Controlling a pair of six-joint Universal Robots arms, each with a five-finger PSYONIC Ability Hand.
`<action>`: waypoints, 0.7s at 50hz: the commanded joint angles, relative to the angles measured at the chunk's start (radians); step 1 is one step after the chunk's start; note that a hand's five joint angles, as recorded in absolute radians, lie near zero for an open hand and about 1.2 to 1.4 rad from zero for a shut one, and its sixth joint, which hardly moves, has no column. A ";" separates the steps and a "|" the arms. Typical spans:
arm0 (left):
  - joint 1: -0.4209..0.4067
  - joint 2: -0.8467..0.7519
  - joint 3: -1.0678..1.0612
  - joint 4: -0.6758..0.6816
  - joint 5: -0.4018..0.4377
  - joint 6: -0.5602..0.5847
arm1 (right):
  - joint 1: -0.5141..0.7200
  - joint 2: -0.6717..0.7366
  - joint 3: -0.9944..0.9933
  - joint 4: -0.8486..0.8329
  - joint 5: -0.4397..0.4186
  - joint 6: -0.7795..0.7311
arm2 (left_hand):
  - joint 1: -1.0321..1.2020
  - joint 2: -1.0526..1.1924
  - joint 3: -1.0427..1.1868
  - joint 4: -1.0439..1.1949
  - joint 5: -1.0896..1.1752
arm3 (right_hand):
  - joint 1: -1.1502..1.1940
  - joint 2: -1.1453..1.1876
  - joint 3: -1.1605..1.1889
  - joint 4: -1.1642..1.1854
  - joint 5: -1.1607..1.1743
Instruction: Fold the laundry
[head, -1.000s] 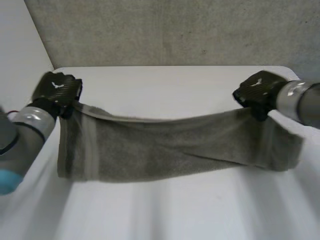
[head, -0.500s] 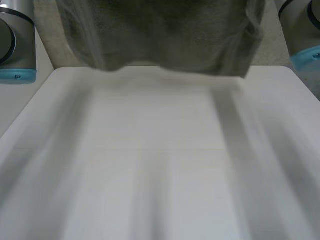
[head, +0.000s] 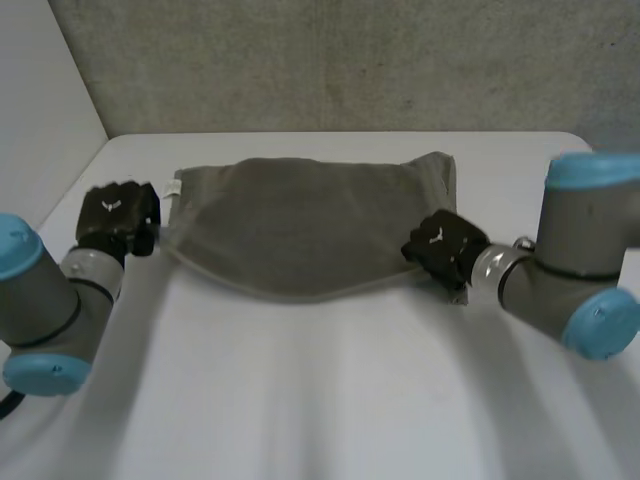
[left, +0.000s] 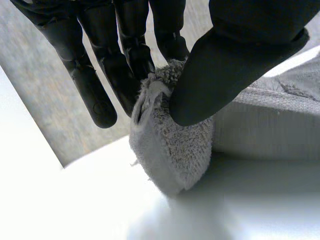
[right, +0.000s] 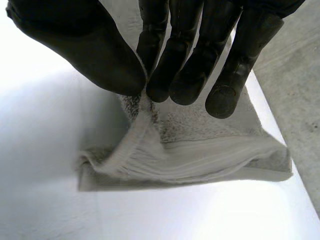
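A grey-brown towel (head: 305, 220) lies folded on the white table (head: 320, 400), its near edge sagging toward me in the middle. My left hand (head: 115, 215) is at the towel's near left corner. In the left wrist view its thumb (left: 225, 65) pinches the bunched corner of the towel (left: 170, 150) against the fingers. My right hand (head: 445, 245) is at the near right corner. In the right wrist view its thumb (right: 90, 45) and fingers (right: 190, 60) pinch the upper layer of the towel (right: 200, 155), which lifts off the layers below.
A grey wall (head: 350, 60) stands behind the table's far edge. Both forearms reach in over the table from the near left and the right. Bare table surface stretches in front of the towel.
The towel was stretched between both hands, then swung up high, and now lies folded on the table. Both hands have come down and nearer, still pinching its corners.
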 joint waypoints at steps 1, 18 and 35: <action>0.012 0.007 -0.006 0.007 -0.002 -0.002 | -0.001 -0.007 0.097 -0.189 0.053 0.081 | 0.231 0.179 0.179 0.178 0.198 | -0.042 -0.065 -0.058 -0.054 -0.072; 0.078 0.070 -0.017 0.013 -0.006 -0.008 | -0.027 -0.035 0.162 -0.265 0.164 0.535 | 0.231 0.179 0.179 0.178 0.198 | -0.745 -0.768 -0.760 -0.756 -0.775; 0.085 0.079 -0.020 0.012 -0.005 -0.013 | -0.070 -0.022 0.168 -0.272 0.219 0.870 | 0.231 0.179 0.179 0.178 0.198 | -0.733 -0.756 -0.748 -0.744 -0.763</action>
